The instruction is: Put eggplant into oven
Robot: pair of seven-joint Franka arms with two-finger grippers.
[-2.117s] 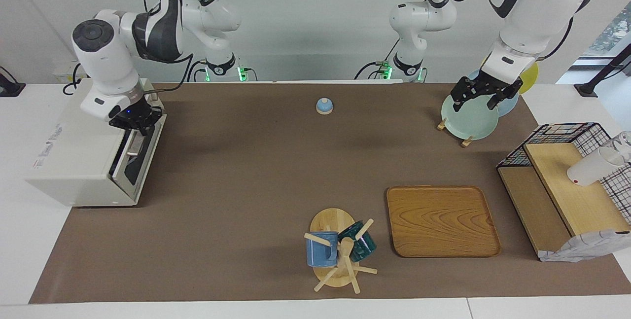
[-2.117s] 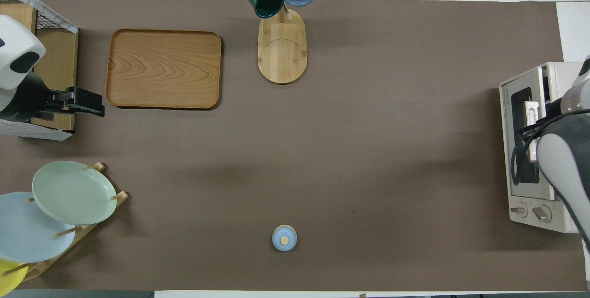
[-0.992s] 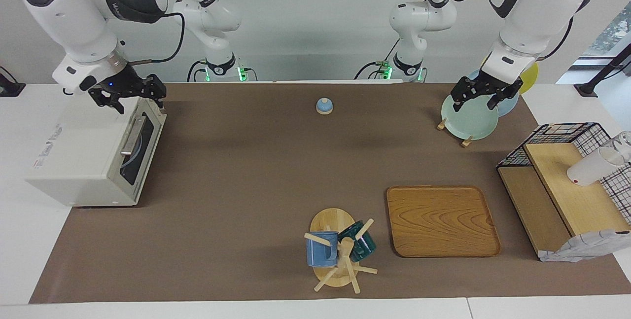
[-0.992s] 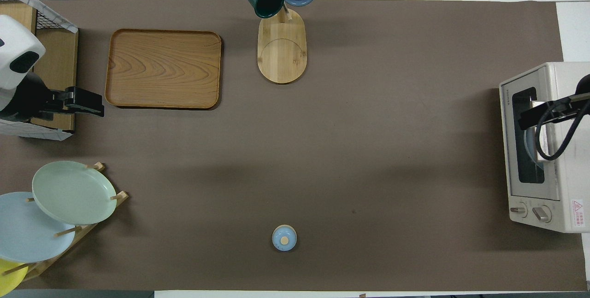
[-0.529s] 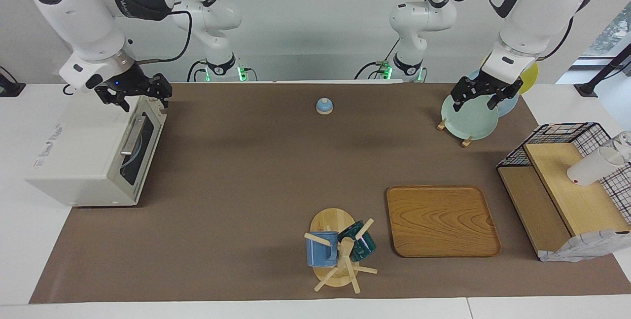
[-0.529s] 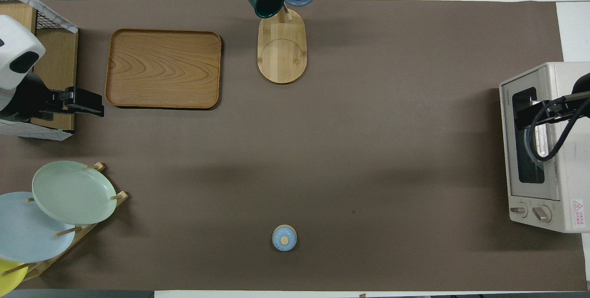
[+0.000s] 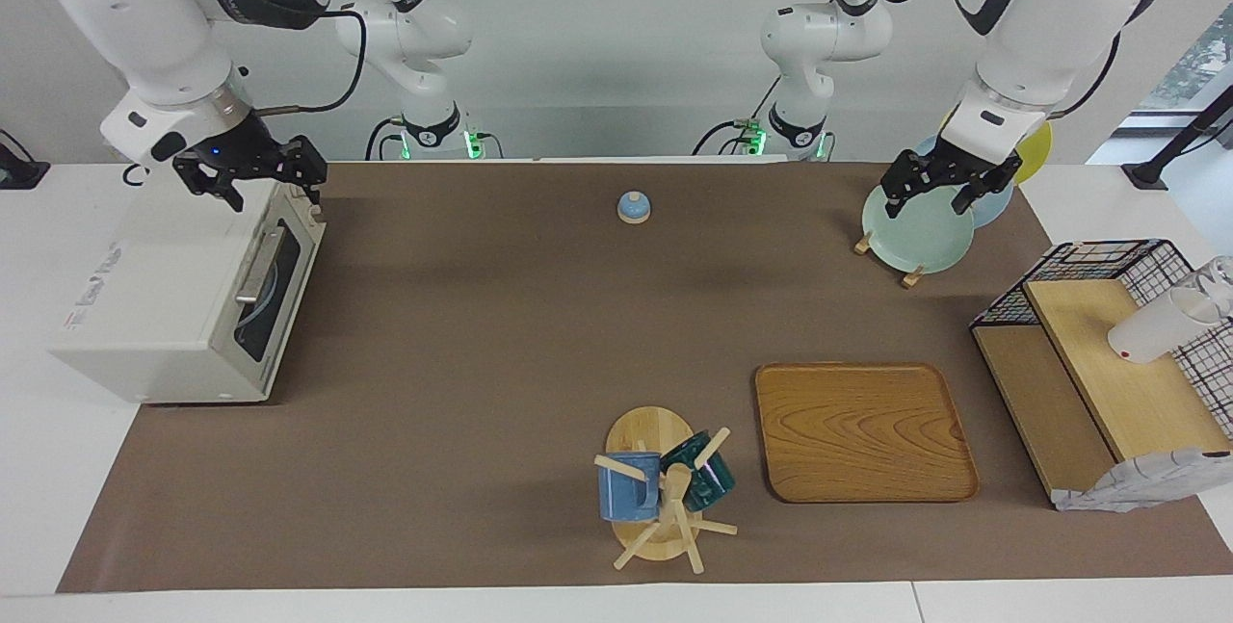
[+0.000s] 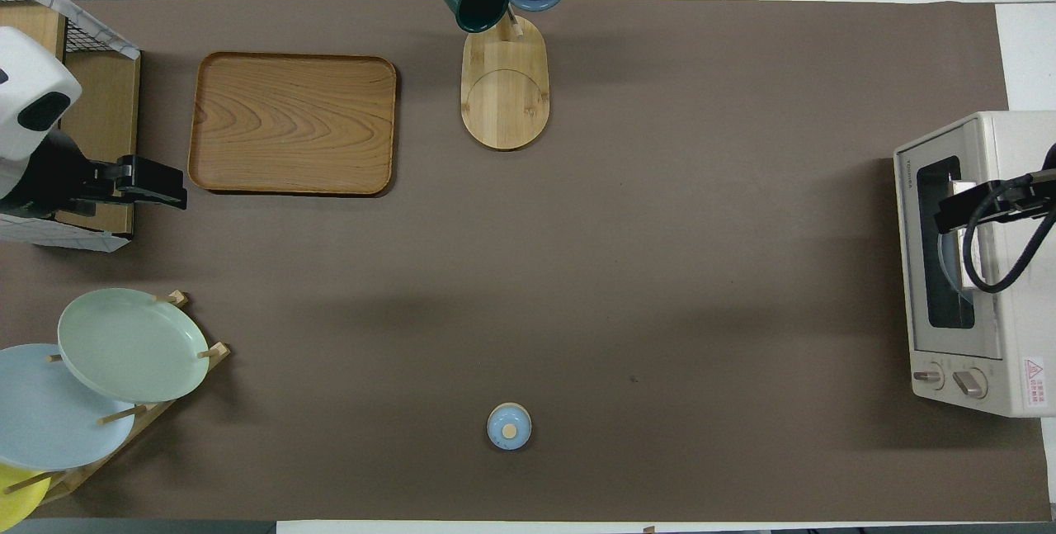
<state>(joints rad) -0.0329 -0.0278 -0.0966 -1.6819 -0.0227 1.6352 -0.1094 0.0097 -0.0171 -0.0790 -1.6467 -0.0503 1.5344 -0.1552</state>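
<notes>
While door shut — right gripper (image 7: 258, 182) above oven (image 7: 173, 300), jaws apart.

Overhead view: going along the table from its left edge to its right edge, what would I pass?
Wire rack → wooden tray → mug stand → oven.
</notes>
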